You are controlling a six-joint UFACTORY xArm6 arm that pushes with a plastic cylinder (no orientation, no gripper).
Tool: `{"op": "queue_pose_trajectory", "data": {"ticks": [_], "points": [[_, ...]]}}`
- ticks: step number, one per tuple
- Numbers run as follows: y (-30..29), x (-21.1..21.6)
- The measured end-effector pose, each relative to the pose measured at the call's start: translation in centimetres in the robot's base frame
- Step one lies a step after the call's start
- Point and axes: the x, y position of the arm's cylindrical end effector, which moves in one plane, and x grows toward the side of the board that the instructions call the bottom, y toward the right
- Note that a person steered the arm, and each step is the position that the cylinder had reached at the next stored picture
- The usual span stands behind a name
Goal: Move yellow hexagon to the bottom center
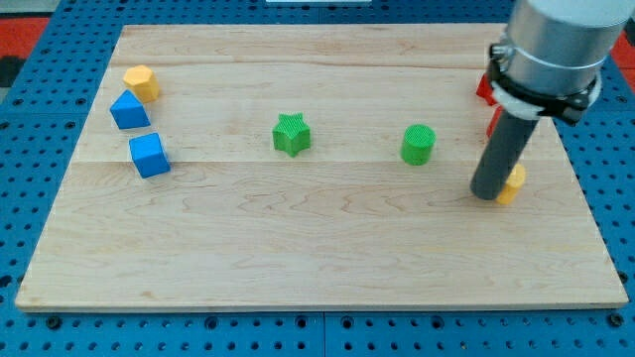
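My tip [490, 195] touches a yellow block [513, 184] — view's right.

My arm enters the picture as a wide, smooth cylinder in light silvery grey, cut off by the frame's upper edge. Below it runs a black ring like a clamp band, with a white band just under it and small dark lugs sticking out at either side. From there hangs a straight rod, dark charcoal grey, round and plain, narrower than the housing above. My tip [490, 195] is blunt and flat.
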Motion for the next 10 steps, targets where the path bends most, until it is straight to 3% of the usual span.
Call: {"op": "queue_pose_trajectory", "data": {"ticks": [1, 2, 4, 5, 7, 10], "points": [[3.6, -1.0], [1.8, -0.2], [-13.4, 1.3], [-19.9, -0.4], [-28.8, -6.0], [-34.6, -19.2]]}}
